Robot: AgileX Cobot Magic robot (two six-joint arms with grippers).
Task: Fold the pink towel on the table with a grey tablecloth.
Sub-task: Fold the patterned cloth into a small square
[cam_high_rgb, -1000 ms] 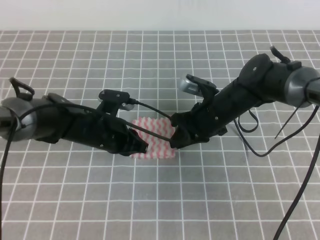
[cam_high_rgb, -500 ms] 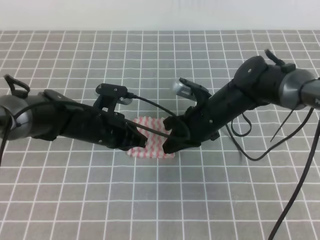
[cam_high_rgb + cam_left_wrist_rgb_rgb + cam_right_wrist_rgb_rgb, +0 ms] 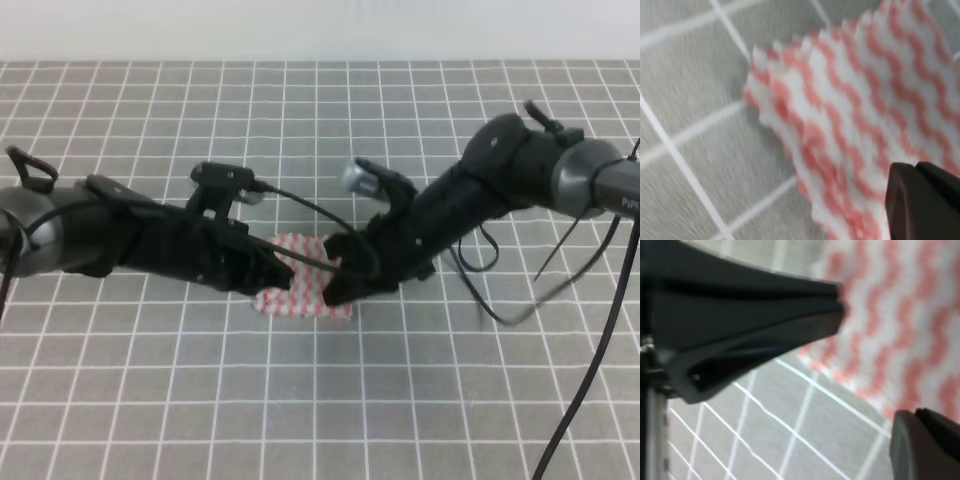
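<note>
While both arms reach inward: the scene reads from left to right as follows.
Desk: the desk (image 3: 120, 400) is covered by a grey cloth with a white grid of thin lines, filling most of the high view.
Left arm: black, it stretches from the left edge toward the centre, low over the desk.
Left gripper: the left gripper (image 3: 272, 278) sits at the left edge of the towel; the high view hides its fingers, and the left wrist view shows only one dark fingertip (image 3: 922, 202) over the cloth, so I cannot tell how far open it is or whether it has hold of anything.
Pink towel: the pink towel (image 3: 305, 300) lies at the centre of the desk between the two grippers, pink-and-white wavy stripes, jagged edges, partly covered by both.
Right gripper: the right gripper (image 3: 340, 288) sits on the towel's right side; its opening cannot be told either, the wrist view being blurred.
Right arm: black, it slants up toward the right edge, with loose cables hanging.
</note>
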